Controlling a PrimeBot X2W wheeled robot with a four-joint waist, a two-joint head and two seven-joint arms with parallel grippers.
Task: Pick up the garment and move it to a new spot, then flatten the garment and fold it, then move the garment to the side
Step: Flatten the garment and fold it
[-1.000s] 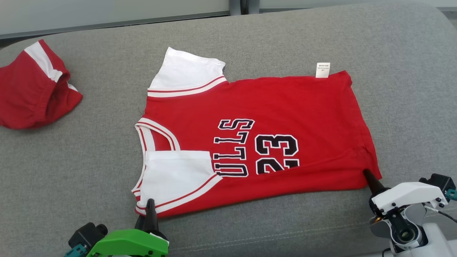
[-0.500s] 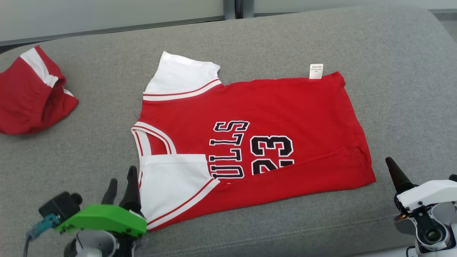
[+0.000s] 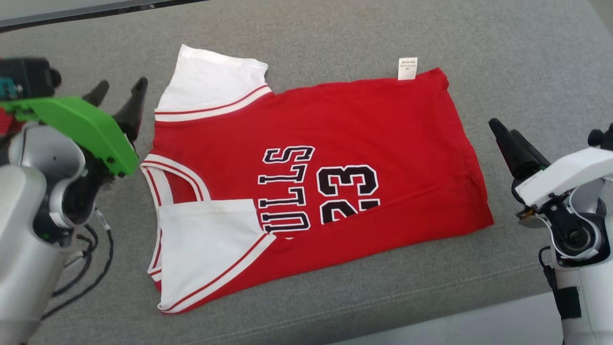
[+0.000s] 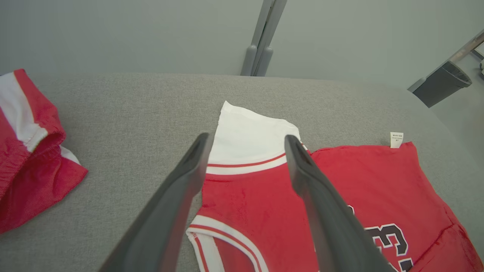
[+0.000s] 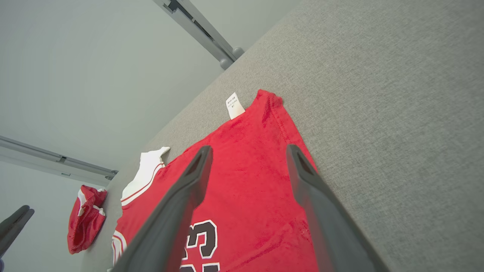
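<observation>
garment (image 3: pixel 364 115) lies flat, one side folded in, mid grey cushion (image 3: pixel 431 28). soft, light, limp; i'd pinch far sleeve and hem corners. left hand (image 3: pixel 122 85) and right hand (image 3: pixel 503 128) both spread wide, empty.

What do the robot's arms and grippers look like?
The left gripper has a bright green cover on a silver-grey forearm, with loose black cables hanging beside it. The right gripper has a white cover over black and metal parts. Both end in two long, dark, tapering fingers.
</observation>
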